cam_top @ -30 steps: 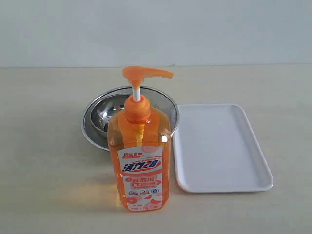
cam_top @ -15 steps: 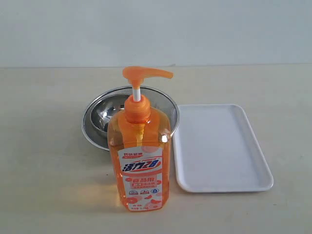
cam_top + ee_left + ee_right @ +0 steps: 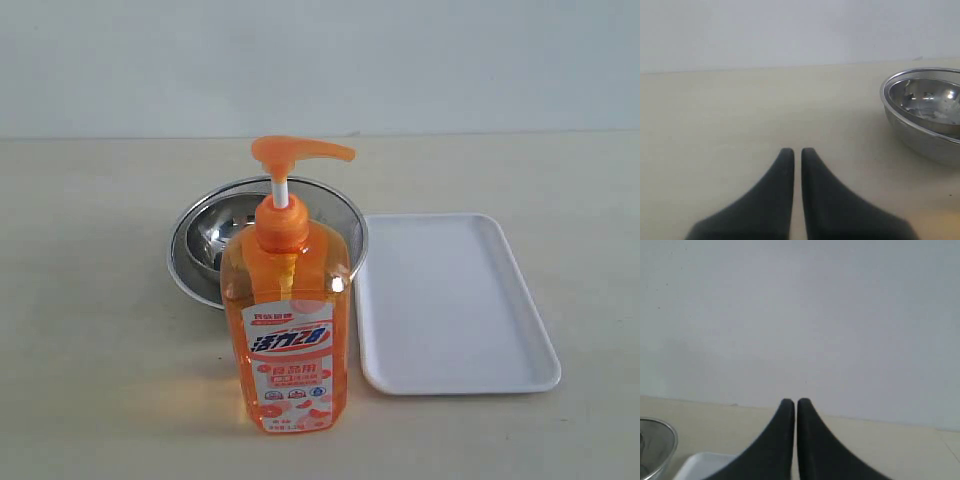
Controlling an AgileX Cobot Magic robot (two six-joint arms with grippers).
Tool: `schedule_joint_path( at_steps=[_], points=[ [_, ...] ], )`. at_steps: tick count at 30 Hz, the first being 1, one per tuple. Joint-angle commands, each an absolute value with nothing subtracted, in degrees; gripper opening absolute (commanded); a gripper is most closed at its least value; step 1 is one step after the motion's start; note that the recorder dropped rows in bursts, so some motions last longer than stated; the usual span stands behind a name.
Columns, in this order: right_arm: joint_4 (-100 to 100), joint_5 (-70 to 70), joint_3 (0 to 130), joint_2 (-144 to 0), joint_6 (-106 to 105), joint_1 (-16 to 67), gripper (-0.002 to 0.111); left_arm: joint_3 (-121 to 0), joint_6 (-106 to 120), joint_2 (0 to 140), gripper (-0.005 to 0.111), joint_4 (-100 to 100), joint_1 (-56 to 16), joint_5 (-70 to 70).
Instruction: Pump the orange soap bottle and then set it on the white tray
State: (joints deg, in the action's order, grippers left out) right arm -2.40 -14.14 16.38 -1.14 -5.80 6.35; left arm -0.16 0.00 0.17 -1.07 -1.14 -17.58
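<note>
The orange soap bottle stands upright near the front of the table, its pump head raised on a white stem and the spout pointing right. Just to its right lies the white tray, with nothing on it. Neither arm shows in the exterior view. My left gripper is shut and holds nothing, low over bare tabletop. My right gripper is also shut and holds nothing, facing the wall with a corner of the white tray beneath it.
A round steel bowl sits directly behind the bottle, close to the tray's left edge; the steel bowl appears off to the side in the left wrist view. A pale wall backs the beige table.
</note>
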Motion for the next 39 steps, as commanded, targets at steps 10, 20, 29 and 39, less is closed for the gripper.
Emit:
schedule_joint_path(
  at_steps=[10,20,29,39],
  points=[
    [-2.59,-7.93,16.68,-1.26,-5.88,6.23,0.000,0.00,0.00,0.00,0.005,-0.56,-1.00,-17.58],
    [-2.59,-9.43,16.68,-1.26,-3.36,6.23,0.000,0.00,0.00,0.00,0.005,-0.56,-1.00,-17.58],
    [-2.59,-15.74,16.68,-1.26,-3.36,6.23,0.000,0.00,0.00,0.00,0.005,-0.56,-1.00,-17.58],
    [-5.39,-27.42,22.70,-9.93,-4.50,6.23,0.000,0.00,0.00,0.00,0.005,-0.56,-1.00,-17.58]
  ],
)
